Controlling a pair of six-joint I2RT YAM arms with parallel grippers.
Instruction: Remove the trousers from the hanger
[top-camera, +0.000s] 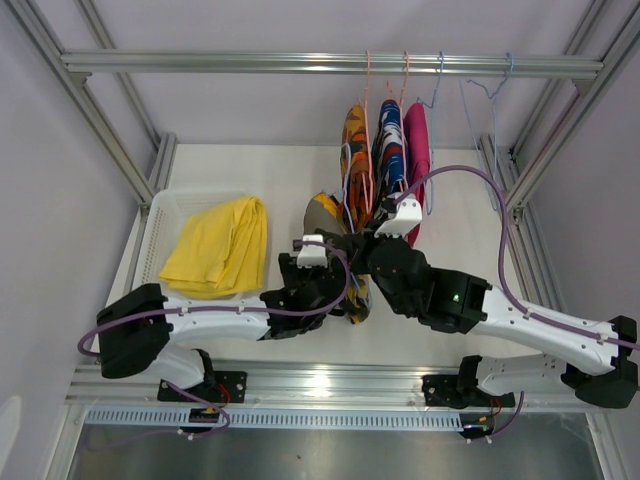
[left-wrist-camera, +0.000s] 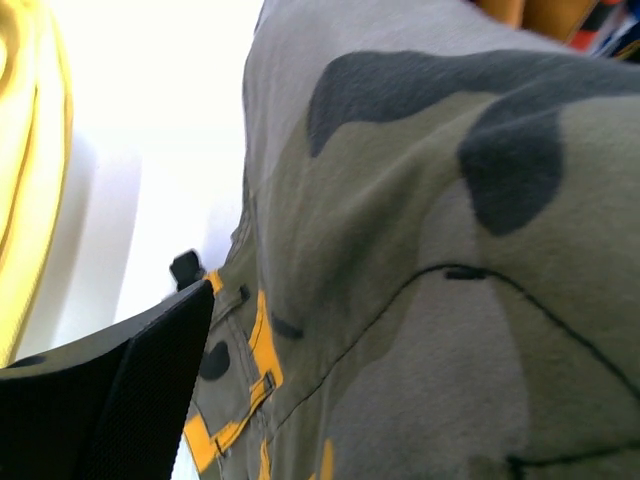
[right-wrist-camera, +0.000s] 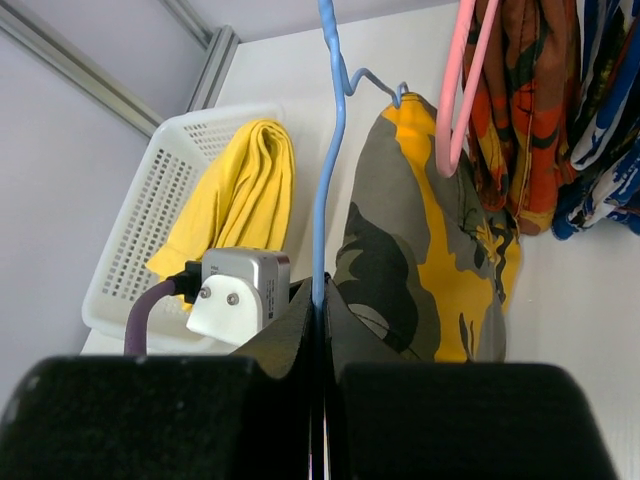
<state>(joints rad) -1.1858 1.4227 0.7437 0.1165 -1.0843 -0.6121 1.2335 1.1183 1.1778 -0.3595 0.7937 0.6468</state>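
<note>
Right gripper (right-wrist-camera: 321, 300): I see both fingers clenched on the thin wire of the blue hanger (right-wrist-camera: 330, 150), no gap between them.

Left gripper (top-camera: 338, 255): it sits low against the camouflage trousers (left-wrist-camera: 430, 250). On the left wrist camera only one black finger (left-wrist-camera: 110, 400) shows, bottom left, and the cloth fills most of the view. I cannot tell whether the jaws are released or grasping the fabric.

The camouflage trousers hang in front of both arms, over the white table (top-camera: 450, 190). Their top edge meets a bend of the blue hanger's wire.

Left of them, the yellow trousers (top-camera: 222, 245) lie folded in the white basket (top-camera: 150, 215).

Further back, the orange trousers (top-camera: 357, 165), blue-red-white trousers (top-camera: 388, 150) and magenta trousers (top-camera: 415, 150) hang close together, touching side by side. A pink hanger (right-wrist-camera: 460, 90) hangs in front of the orange pair on the right wrist view.

Farthest: the metal rail (top-camera: 300, 62) across the frame, hanger hooks over it.
</note>
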